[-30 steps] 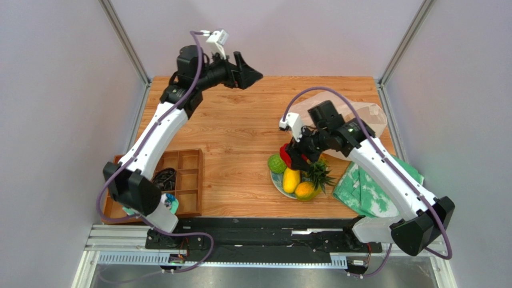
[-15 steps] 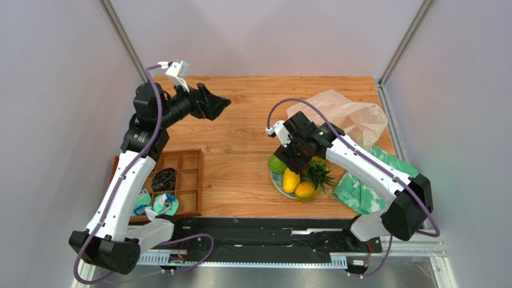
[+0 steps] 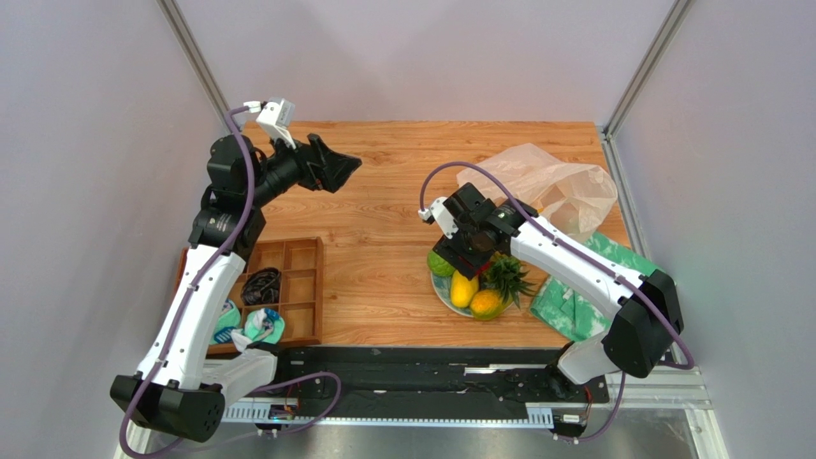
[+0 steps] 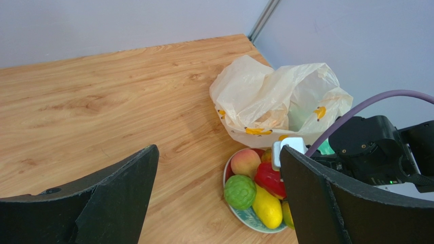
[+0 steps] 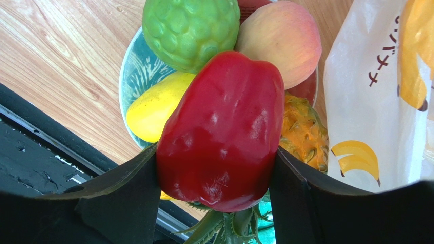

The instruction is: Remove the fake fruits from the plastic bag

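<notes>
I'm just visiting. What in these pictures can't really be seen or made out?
- Inside the plastic bag: all views; its crumpled film hides whether anything remains.
- Red pepper: top view; the right gripper mostly covers it.
- Wooden tray contents: top view; too small, partly under the left arm.
- Plate: right wrist view; the fruits cover most of it.

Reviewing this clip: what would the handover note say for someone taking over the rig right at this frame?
Left gripper: open, empty, raised over the far left of the table.
Right gripper: shut on the red bell pepper, held over the plate.
On the plate: bumpy green fruit, peach, yellow mango, pineapple, second mango.
Plastic bag: crumpled behind the plate; whether anything is inside cannot be seen.
Left: set the pepper down, release, check the bag.
</notes>
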Motion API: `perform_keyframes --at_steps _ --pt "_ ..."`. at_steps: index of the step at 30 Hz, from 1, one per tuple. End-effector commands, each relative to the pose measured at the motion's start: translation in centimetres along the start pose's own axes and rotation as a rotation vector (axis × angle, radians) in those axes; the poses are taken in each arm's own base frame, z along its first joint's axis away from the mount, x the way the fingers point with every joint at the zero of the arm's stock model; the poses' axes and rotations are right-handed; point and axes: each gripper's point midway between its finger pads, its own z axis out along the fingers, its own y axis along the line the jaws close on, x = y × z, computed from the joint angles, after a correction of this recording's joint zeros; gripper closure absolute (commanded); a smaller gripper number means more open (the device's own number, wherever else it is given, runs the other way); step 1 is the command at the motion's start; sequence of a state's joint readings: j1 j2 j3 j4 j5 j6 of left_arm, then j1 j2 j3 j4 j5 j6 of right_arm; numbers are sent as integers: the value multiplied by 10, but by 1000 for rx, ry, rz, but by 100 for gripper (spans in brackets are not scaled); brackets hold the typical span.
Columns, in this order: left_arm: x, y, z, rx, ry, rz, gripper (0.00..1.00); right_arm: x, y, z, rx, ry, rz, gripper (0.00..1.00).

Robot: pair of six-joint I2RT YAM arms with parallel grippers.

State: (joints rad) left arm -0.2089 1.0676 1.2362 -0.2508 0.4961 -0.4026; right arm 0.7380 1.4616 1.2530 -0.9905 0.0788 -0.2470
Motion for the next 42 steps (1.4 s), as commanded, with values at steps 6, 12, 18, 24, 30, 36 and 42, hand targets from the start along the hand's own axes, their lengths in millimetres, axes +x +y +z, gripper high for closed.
perform_keyframes --at_steps 6,12,18,24,30,36,42 --pt "-9 -3 -2 16 -34 19 2 5 4 -2 10 21 -8 53" --pt "-8 -4 1 27 -30 10 3 4 0 0 33 22 -12 30" --pt "-7 -3 3 29 -29 4 3 2 0 3 36 21 -10 0" --pt "-6 -2 5 32 -26 -1 3 0 -2 5 43 23 -10 0" --pt "-7 -4 4 41 -27 -2 3 -2 7 -1 -12 24 -12 0" --pt "-5 -3 5 38 -25 -5 3 2 13 -6 -47 20 -23 0" --pt "-5 -4 6 47 -19 -14 3 -4 14 -5 -53 2 -22 0"
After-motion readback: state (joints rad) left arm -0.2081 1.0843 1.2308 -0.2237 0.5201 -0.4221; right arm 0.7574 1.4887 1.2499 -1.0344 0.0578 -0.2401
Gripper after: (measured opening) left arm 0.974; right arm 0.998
